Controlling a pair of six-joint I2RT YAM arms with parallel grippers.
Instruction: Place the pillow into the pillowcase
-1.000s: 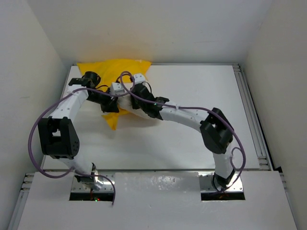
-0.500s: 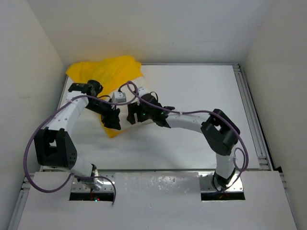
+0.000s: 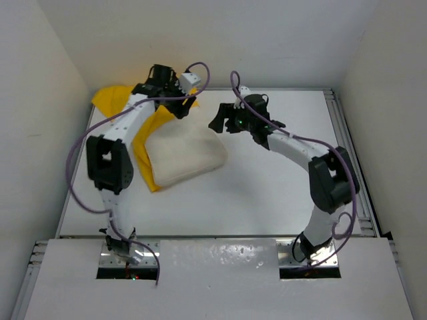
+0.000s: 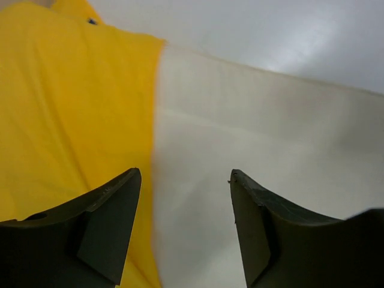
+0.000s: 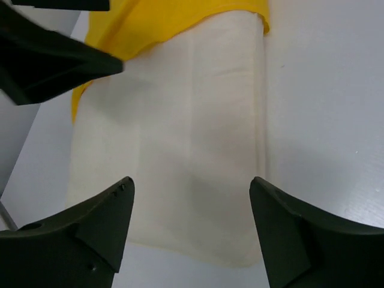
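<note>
A flat matte white table (image 3: 280,193) is walled by plain white panels at its left (image 3: 33,100), far (image 3: 267,40) and right (image 3: 393,100) edges. A ridged silver metal rail (image 3: 340,127) runs along the right edge. A glossy white cover panel (image 3: 220,273) spans the near edge.

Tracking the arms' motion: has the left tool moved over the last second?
Yes. The left tool moved toward the white table's far edge and slightly rightward.

a flat white table top (image 3: 280,193) fills the middle. plain white walls (image 3: 220,40) close it at the left, the back and the right. a grey metal rail (image 3: 351,167) runs along its right edge. a glossy white panel (image 3: 220,267) lies at the near edge.
</note>
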